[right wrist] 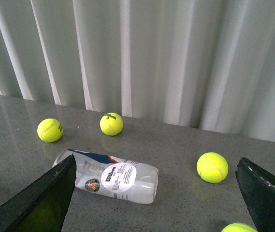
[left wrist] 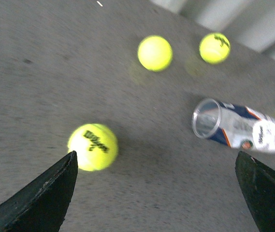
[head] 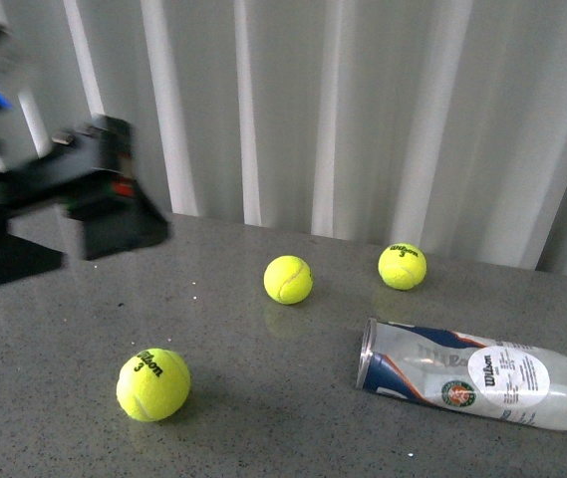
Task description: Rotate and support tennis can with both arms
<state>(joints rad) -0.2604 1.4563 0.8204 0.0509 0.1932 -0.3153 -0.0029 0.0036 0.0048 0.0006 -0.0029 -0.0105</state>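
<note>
The tennis can (head: 472, 375) lies on its side on the grey table at the right, its open silver-rimmed mouth facing left, empty, with the round white sticker up. It also shows in the left wrist view (left wrist: 241, 128) and the right wrist view (right wrist: 110, 176). My left arm (head: 54, 189) is blurred at the far left, raised above the table. My left gripper (left wrist: 161, 193) is open and empty, high over bare table between a ball and the can. My right gripper (right wrist: 156, 203) is open and empty, above and short of the can.
Three yellow tennis balls lie loose in the front view: near left (head: 153, 383), middle (head: 288, 279), back (head: 403, 266). The right wrist view shows another ball (right wrist: 212, 167) beside the can's closed end and one at the frame's edge (right wrist: 238, 227). A white curtain (head: 363, 110) backs the table.
</note>
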